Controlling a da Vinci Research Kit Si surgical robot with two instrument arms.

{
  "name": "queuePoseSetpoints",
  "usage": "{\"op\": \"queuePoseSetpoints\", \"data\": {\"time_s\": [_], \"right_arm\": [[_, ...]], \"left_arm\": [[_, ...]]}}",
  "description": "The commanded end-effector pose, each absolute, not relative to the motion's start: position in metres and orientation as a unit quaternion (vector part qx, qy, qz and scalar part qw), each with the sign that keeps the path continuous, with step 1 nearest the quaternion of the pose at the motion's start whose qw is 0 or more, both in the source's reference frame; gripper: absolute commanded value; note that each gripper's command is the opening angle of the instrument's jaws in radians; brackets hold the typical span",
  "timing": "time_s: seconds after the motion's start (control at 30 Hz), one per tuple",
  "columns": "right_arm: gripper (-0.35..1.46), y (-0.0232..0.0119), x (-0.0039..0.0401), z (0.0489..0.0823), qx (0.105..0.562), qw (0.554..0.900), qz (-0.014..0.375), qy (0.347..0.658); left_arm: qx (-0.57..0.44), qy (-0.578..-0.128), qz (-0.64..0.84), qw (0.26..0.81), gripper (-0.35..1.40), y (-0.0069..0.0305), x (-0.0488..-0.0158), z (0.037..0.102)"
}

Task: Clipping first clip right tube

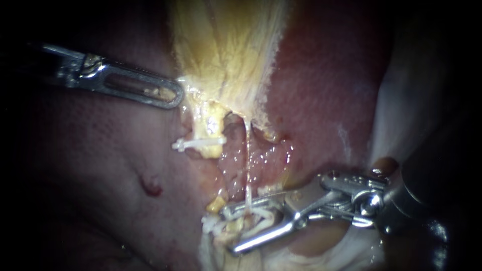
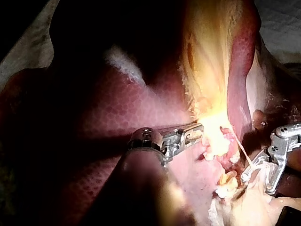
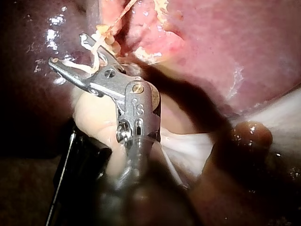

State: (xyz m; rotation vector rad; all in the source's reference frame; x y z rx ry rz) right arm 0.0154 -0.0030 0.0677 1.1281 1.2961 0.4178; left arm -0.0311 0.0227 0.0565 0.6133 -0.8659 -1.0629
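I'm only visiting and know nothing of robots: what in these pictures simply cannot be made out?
Left wrist view: glare washes out where the left instrument meets the gallbladder.
Endoscope view: the right tube disappears at its lower end between the jaws of the right instrument, which carries a clip.
Right wrist view: the right instrument's shaft is blurred, too near the camera.
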Motion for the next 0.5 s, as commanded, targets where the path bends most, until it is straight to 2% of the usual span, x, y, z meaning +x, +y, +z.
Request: {"op": "queuePoseSetpoints", "data": {"time_s": [0.03,0.3,0.47,0.5], "right_arm": [[0.47,-0.0029,0.0153,0.0680,0.493,0.634,0.183,0.566],[0.36,-0.0020,0.0148,0.0694,0.493,0.634,0.182,0.566],[0.20,-0.0017,0.0141,0.0701,0.492,0.635,0.184,0.567],[0.11,-0.0016,0.0140,0.0702,0.492,0.635,0.183,0.567]], "left_arm": [[0.280,-0.392,-0.485,0.730,-0.35,0.0227,-0.0311,0.0566],[0.280,-0.392,-0.485,0.730,-0.35,0.0227,-0.0311,0.0566],[0.280,-0.392,-0.485,0.730,-0.35,0.0227,-0.0311,0.0566],[0.280,-0.392,-0.485,0.730,-0.35,0.0227,-0.0311,0.0566]]}}
